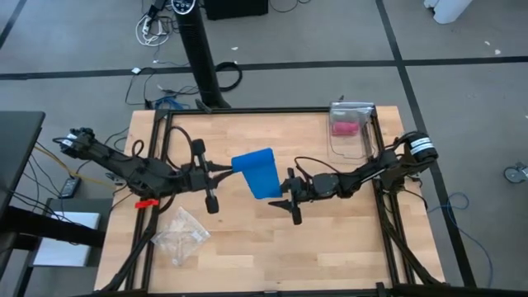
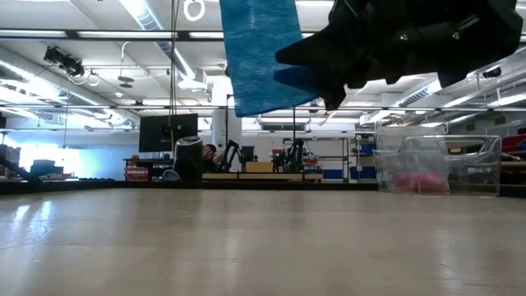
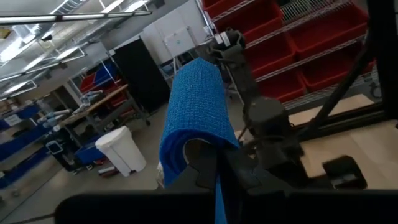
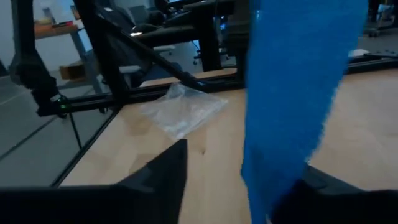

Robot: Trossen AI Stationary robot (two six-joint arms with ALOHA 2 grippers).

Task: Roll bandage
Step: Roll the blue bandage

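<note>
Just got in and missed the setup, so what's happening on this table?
The left arm holds a blue bandage up in the air above the middle of the wooden table. The left gripper is shut on one end; the right gripper is at the other. A clear plastic bag lies near the front-left, and a clear bin with a pink roll sits back-right.

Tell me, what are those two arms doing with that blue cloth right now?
Left tool shut on the bandage, held above the table. Right tool at its other end, grip unclear. Nothing in the way.

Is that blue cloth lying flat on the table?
No. In the low view the bandage hangs well above the bare wooden table, held up by the left arm.
</note>
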